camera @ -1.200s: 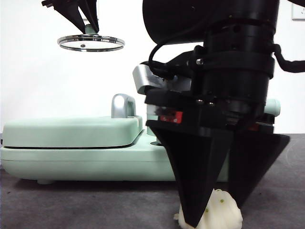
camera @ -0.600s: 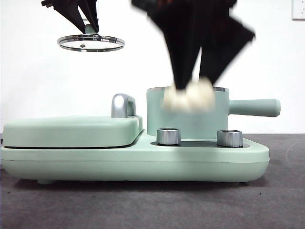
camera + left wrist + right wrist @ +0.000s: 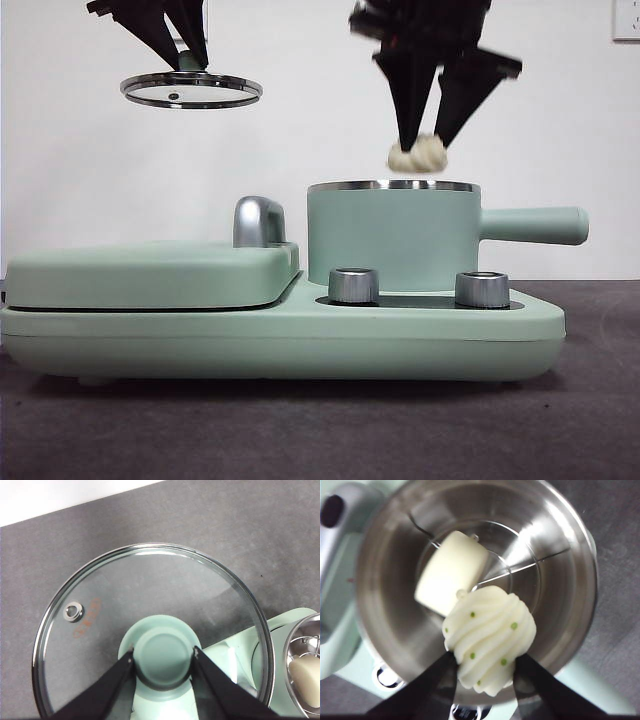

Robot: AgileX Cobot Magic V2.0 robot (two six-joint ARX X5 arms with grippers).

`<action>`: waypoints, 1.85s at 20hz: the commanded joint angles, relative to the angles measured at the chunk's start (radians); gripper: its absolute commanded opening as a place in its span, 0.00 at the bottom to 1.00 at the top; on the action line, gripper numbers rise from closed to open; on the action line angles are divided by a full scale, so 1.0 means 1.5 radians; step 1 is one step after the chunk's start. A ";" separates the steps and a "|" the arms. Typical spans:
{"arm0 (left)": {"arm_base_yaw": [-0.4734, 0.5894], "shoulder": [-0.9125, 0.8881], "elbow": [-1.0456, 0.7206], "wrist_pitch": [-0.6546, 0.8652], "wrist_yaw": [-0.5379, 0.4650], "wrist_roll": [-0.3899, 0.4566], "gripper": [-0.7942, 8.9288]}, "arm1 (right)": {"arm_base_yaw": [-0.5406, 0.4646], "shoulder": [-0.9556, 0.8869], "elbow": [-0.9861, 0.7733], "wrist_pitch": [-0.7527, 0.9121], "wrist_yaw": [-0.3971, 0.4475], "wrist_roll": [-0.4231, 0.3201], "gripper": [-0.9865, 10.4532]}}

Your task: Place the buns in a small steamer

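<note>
The right gripper (image 3: 426, 140) is hanging in the air above the open steamer (image 3: 392, 240), its two black jaws closed partway and pinching the ridged bun (image 3: 418, 154) between their tips. In the right wrist view the gripper (image 3: 485, 662) is grasping that bun (image 3: 489, 640) by its lower sides, and the bun's cream folds with small green specks are bulging out past the jaws. The bun is sitting clear of the steel rim (image 3: 392, 186), with a thin band of open air between them.

Below it, the smooth bun (image 3: 451, 573) is already lying inside the steamer (image 3: 560, 555) on a wire rack, off to one side of the shiny bowl. The rest of the rack beside it is lying bare.

The left gripper (image 3: 168, 40) is holding the glass lid (image 3: 191, 89) high and level, well off to the side of the steamer, above the flat griddle (image 3: 150, 275). In the left wrist view its jaws (image 3: 162, 657) are clamping the lid's green knob (image 3: 162, 656) from both sides, touching it. The steamer's handle (image 3: 530, 225) is pointing away from the griddle.
</note>
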 commanded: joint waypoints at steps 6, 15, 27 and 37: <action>-0.003 0.003 0.026 0.017 0.003 -0.002 0.17 | 0.001 0.078 0.017 -0.024 0.038 -0.017 0.23; -0.003 0.003 0.026 0.017 0.003 -0.003 0.17 | 0.001 0.093 0.017 -0.026 0.033 -0.023 0.39; -0.003 0.003 0.022 0.017 0.003 -0.018 0.17 | 0.001 -0.048 0.043 -0.056 0.030 -0.025 0.54; -0.056 0.003 0.022 0.013 0.004 -0.031 0.17 | 0.035 -0.411 -0.102 -0.056 0.008 -0.023 0.54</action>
